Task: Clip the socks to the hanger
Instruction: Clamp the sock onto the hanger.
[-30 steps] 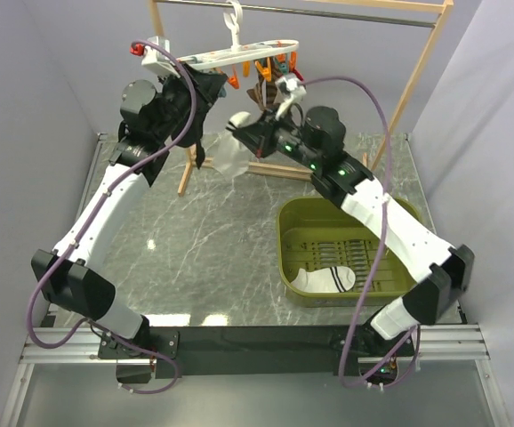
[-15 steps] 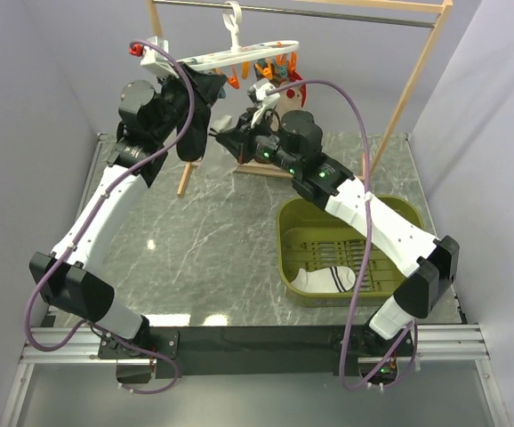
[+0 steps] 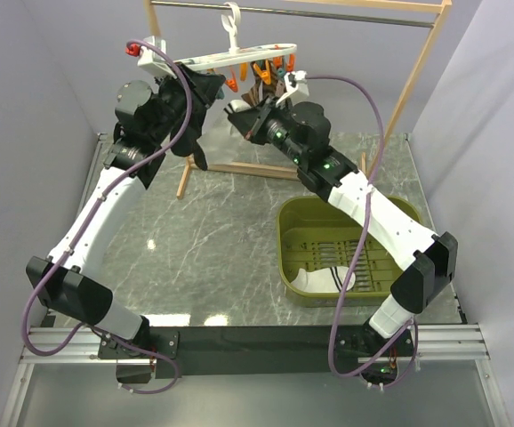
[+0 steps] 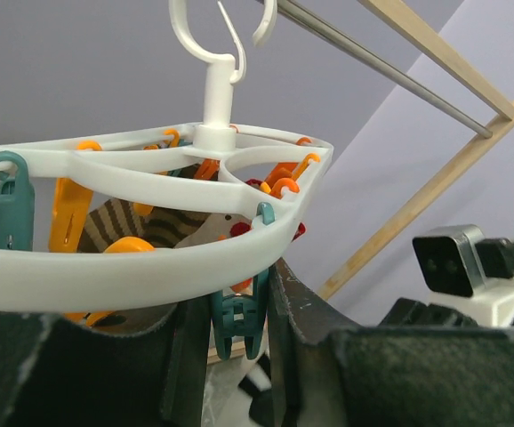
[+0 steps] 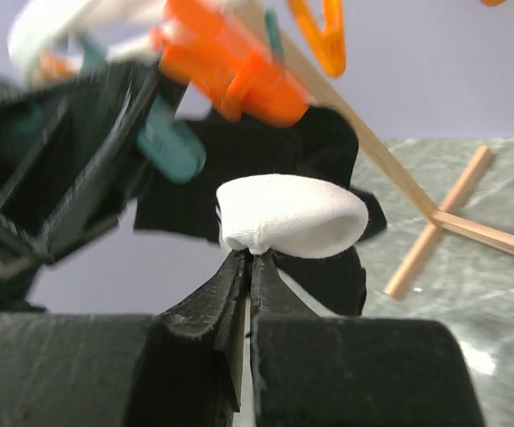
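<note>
The white oval hanger (image 3: 248, 53) hangs by its hook from the rack's rail, with orange and teal clips under it. My left gripper (image 3: 202, 89) is shut on a teal clip (image 4: 237, 318) under the hanger's rim (image 4: 150, 258), squeezing it between both fingers. My right gripper (image 3: 239, 114) is shut on one white sock (image 5: 288, 213), holding it up just right of the left gripper, below an orange clip (image 5: 239, 67) and beside a teal clip (image 5: 172, 147). The second white sock (image 3: 324, 278), with dark cuff stripes, lies in the green basket.
The tall wooden rack (image 3: 408, 89) stands at the back, its feet on the marble table. A brown striped sock (image 3: 261, 89) and a black sock (image 3: 200, 151) hang from the hanger. The green basket (image 3: 399, 213) sits at the right.
My right arm has moved only slightly, still holding the white sock up by the hanger's clips. My left gripper has stayed at the hanger.
</note>
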You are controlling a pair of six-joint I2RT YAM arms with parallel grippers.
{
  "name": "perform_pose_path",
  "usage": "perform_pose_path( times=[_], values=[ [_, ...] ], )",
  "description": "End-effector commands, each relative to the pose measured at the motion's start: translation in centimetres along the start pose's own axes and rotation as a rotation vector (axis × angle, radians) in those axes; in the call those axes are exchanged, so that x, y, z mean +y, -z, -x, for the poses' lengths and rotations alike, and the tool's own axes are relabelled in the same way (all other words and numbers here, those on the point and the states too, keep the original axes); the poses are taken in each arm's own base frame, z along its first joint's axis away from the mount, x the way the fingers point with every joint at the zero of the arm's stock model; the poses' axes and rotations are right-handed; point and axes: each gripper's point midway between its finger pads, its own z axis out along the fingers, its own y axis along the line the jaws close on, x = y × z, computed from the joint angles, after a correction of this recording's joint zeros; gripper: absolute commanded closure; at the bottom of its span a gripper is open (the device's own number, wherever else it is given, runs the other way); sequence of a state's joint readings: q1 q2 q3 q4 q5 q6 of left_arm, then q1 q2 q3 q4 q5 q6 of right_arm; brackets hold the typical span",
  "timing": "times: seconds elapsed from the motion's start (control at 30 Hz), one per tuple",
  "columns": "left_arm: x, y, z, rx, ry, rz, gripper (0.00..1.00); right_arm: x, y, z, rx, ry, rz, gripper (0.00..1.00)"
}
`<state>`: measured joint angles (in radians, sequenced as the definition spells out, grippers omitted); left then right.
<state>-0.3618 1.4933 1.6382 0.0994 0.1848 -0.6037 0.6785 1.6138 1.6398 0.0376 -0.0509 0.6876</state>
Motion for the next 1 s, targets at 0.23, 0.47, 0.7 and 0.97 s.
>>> perform_pose_path(
  times=[0.23,0.47,0.7,0.97],
  values=[
    [-3.9,2.1,4.0,-0.094,-0.028,-0.093,0.77,2.3,0.1,3.5,-0.08,-0.246,0.162,1.0],
    [-4.9,2.3,3.5,-0.085,-0.041,-0.16,0.77,4.2,0.8,4.6,-0.088,-0.183,0.28,1.0],
    [-5.1,2.4,4.3,-0.094,-0.076,-0.163,0.77,3.2,-0.1,3.3,-0.021,0.024,0.242,1.0],
    [-5.3,2.3,4.1,-0.08,-0.082,-0.181,0.76,1.0,-0.1,0.7,0.055,0.281,0.184,1.0]
  ],
)
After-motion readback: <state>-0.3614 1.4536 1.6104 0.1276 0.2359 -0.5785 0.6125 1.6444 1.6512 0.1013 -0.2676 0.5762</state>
